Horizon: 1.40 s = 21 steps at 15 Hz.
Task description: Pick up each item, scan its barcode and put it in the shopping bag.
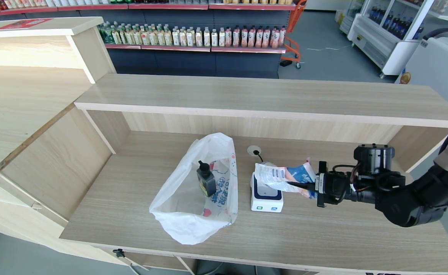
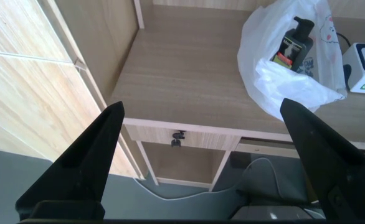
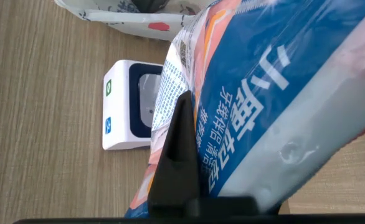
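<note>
Right hand point(image 1: 298, 186) clamped, arm level; left hand point(image 2: 201, 106) spread wide.

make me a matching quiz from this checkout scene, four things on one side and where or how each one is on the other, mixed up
1 pump bottle
2 packet
3 scanner
4 left gripper

a held in the right gripper
b inside the shopping bag
c open, holding nothing
d on the counter beside the shopping bag

Pairs: 1-b, 2-a, 3-d, 4-c

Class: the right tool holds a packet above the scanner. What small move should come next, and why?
Probably ease the packet down toward the scanner: the right tool holds it over that scanner, and the shopping bag comes after scanning.
</note>
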{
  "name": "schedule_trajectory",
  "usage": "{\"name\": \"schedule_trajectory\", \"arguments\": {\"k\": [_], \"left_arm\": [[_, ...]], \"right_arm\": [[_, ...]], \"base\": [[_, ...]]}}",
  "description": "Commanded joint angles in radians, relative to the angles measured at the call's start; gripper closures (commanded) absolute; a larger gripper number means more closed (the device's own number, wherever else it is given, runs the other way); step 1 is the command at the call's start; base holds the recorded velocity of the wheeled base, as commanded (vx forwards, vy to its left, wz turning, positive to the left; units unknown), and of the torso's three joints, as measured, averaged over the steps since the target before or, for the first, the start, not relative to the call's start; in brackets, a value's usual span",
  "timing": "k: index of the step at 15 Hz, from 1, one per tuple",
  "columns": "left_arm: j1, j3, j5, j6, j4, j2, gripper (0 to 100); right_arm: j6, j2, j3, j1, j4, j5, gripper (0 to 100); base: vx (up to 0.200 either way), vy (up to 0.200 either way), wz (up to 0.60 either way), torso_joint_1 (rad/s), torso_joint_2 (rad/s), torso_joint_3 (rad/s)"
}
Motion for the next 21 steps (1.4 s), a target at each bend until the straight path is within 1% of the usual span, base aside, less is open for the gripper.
{"name": "schedule_trajectory", "arguments": {"k": [1, 4, 9, 14, 15, 21], "left_arm": [[0.0, 0.0, 0.001, 0.0, 0.0, 0.0, 0], [0.0, 0.0, 0.0, 0.0, 0.0, 0.0, 0], [0.0, 0.0, 0.0, 0.0, 0.0, 0.0, 0], [0.0, 0.0, 0.0, 0.0, 0.0, 0.0, 0], [0.0, 0.0, 0.001, 0.0, 0.0, 0.0, 0], [0.0, 0.0, 0.0, 0.0, 0.0, 0.0, 0]], "right_arm": [[0.002, 0.049, -0.003, 0.01, -0.009, -0.001, 100], [0.002, 0.058, -0.006, 0.008, -0.016, -0.001, 100], [0.002, 0.092, -0.06, 0.007, -0.016, -0.001, 100], [0.002, 0.099, -0.06, 0.007, -0.019, 0.001, 100], [0.004, 0.099, -0.058, 0.007, -0.039, -0.001, 100], [0.039, 0.095, -0.058, 0.01, -0.046, -0.001, 100]], "base": [[0.0, 0.0, 0.0, 0.0, 0.0, 0.0], [0.0, 0.0, 0.0, 0.0, 0.0, 0.0], [0.0, 0.0, 0.0, 0.0, 0.0, 0.0], [0.0, 0.0, 0.0, 0.0, 0.0, 0.0], [0.0, 0.0, 0.0, 0.0, 0.0, 0.0], [0.0, 0.0, 0.0, 0.0, 0.0, 0.0]]}}
